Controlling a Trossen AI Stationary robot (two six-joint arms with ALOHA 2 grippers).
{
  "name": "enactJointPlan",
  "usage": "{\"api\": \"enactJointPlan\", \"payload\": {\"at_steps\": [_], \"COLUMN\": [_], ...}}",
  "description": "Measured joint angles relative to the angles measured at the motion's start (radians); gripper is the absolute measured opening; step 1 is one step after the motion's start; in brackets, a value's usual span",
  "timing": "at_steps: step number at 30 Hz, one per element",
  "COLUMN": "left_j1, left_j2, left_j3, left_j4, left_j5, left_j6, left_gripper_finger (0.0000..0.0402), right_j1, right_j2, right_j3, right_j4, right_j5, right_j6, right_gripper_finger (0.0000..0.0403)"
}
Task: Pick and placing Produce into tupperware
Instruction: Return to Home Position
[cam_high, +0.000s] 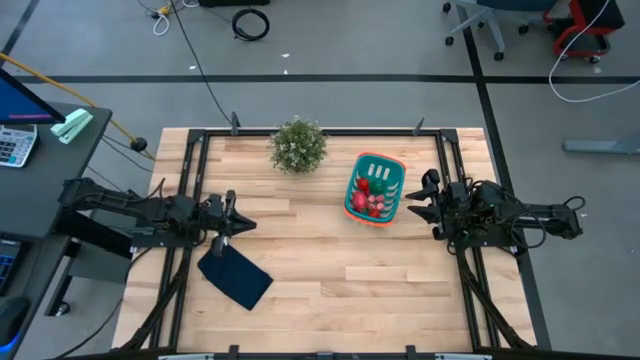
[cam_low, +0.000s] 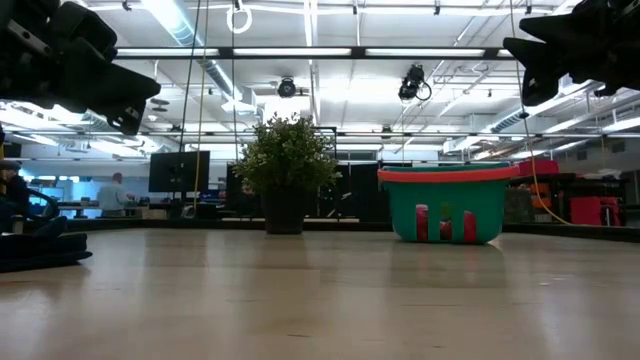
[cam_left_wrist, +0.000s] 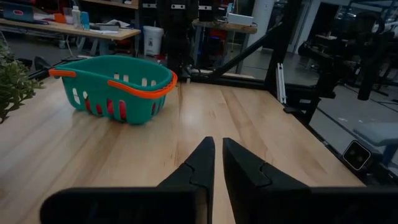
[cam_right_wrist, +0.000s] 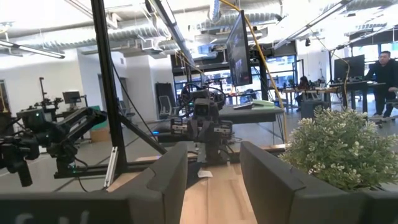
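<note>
Seen from above, the teal basket (cam_high: 384, 159) with the orange-red rim sits toward the right side of the wooden table (cam_high: 330, 285). The toy produce (cam_high: 373, 193), red and pink with one green piece, is heaped inside it. The right gripper (cam_high: 418, 200) hangs just beside the basket's right edge without touching it. The left gripper (cam_high: 243, 224) is well apart at the table's left, near a corner of a flat navy cloth (cam_high: 235, 278), and a bushy potted plant (cam_high: 298, 146) stands by the far edge. From table height, the basket rests flat to the right of the plant, red pieces show through its slots, and both arms are raised clear of the wood. The left wrist camera shows its fingers (cam_left_wrist: 202, 165) drawn almost together, with only a thin slit between them, clasping nothing and pointing past the basket. The right wrist camera shows its fingers (cam_right_wrist: 171, 171) spread apart and empty, with the plant close by and a person (cam_right_wrist: 384, 70) far back in the room.
</note>
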Motion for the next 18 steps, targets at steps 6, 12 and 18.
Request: {"api": "enactJointPlan", "payload": {"at_steps": [6, 12, 18], "left_j1": [0.0, 0.0, 0.0], "left_j2": [0.0, 0.0, 0.0], "left_j3": [0.0, 0.0, 0.0], "left_j4": [0.001, 0.001, 0.001], "left_j5": [0.0, 0.0, 0.0], "left_j6": [0.0, 0.0, 0.0], "left_gripper_finger": [0.0036, 0.0027, 0.0027], "right_j1": [0.0, 0.0, 0.0], "right_j2": [0.0, 0.0, 0.0], "right_j3": [0.0, 0.0, 0.0], "right_j4": [0.0, 0.0, 0.0], "right_j5": [0.0, 0.0, 0.0], "right_j6": [0.0, 0.0, 0.0], "right_gripper_finger": [0.0156, 0.0156, 0.0156]}}
